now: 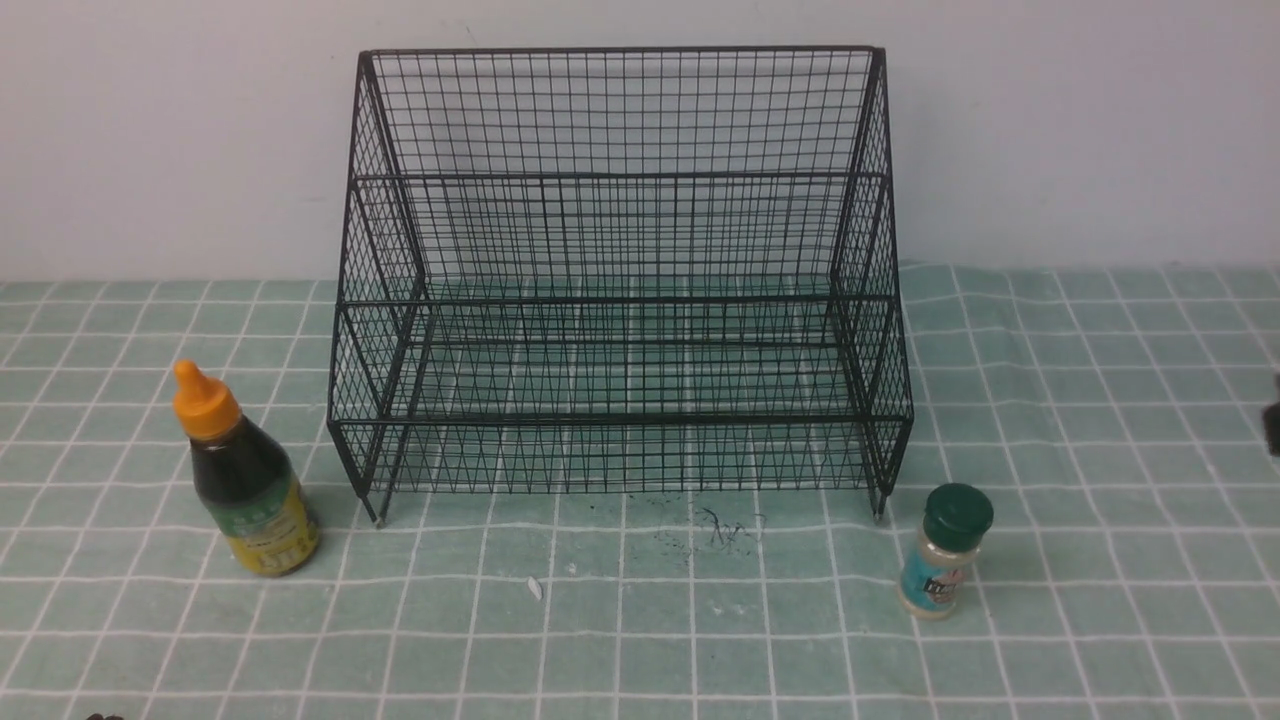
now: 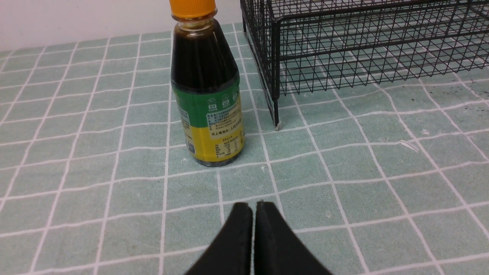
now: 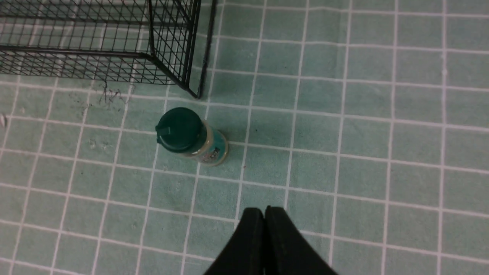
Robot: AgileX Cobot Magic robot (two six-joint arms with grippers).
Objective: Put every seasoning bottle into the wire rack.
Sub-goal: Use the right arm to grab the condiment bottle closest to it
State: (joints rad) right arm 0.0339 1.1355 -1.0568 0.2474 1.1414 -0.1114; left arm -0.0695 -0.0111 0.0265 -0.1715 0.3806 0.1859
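Note:
The black wire rack (image 1: 620, 300) stands empty at the back middle of the table. The dark-liquid bottle (image 1: 250, 480) with orange cap and yellow-green label stands upright left of the rack's front left leg. It also shows in the left wrist view (image 2: 206, 99), ahead of my left gripper (image 2: 254, 208), which is shut and empty. The small shaker (image 1: 945, 555) with dark green lid and teal label stands upright by the rack's front right leg. It also shows in the right wrist view (image 3: 191, 137), ahead of my right gripper (image 3: 264, 213), shut and empty.
A green checked cloth (image 1: 640, 620) covers the table, with a white wall behind. A small white scrap (image 1: 535, 588) and dark scribble marks (image 1: 725, 525) lie in front of the rack. A dark part (image 1: 1272, 420) shows at the right edge of the front view.

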